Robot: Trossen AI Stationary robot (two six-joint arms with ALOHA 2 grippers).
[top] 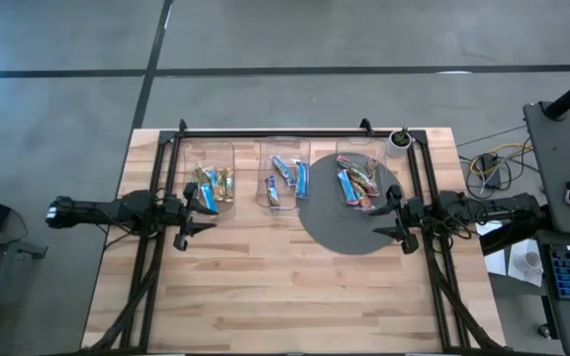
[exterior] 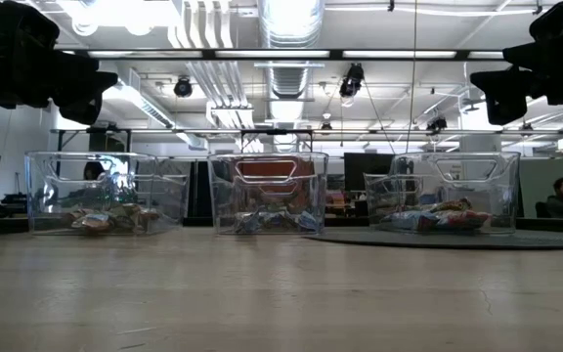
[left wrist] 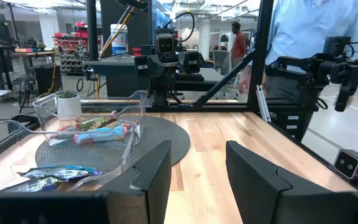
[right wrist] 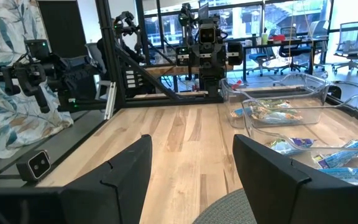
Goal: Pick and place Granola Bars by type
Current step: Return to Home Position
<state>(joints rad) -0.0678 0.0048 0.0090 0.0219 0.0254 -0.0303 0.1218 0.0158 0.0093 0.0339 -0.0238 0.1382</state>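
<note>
Granola bars lie in three clear bins along the table's far side. The left bin point(top: 209, 178) holds tan/green bars and a blue one point(top: 207, 197). Blue bars point(top: 287, 176) fill the middle bin point(top: 285, 158). The right bin point(top: 364, 163) mixes blue point(top: 345, 185) and tan/red bars point(top: 366, 181), also seen in the left wrist view point(left wrist: 98, 130). My left gripper point(top: 200, 214) hovers open just near-left of the left bin, holding nothing. My right gripper point(top: 384, 218) hovers open over the mat, near the right bin, also holding nothing. Both wrist views show the open fingers point(left wrist: 197, 180) point(right wrist: 191, 180).
The right bin stands on a dark round mat point(top: 334, 232). A white cup with a plant point(top: 397, 144) sits at the far right corner. A black frame rail point(top: 285, 131) runs along the far edge. The near half of the wooden table point(top: 285, 297) is bare. People stand beyond the table.
</note>
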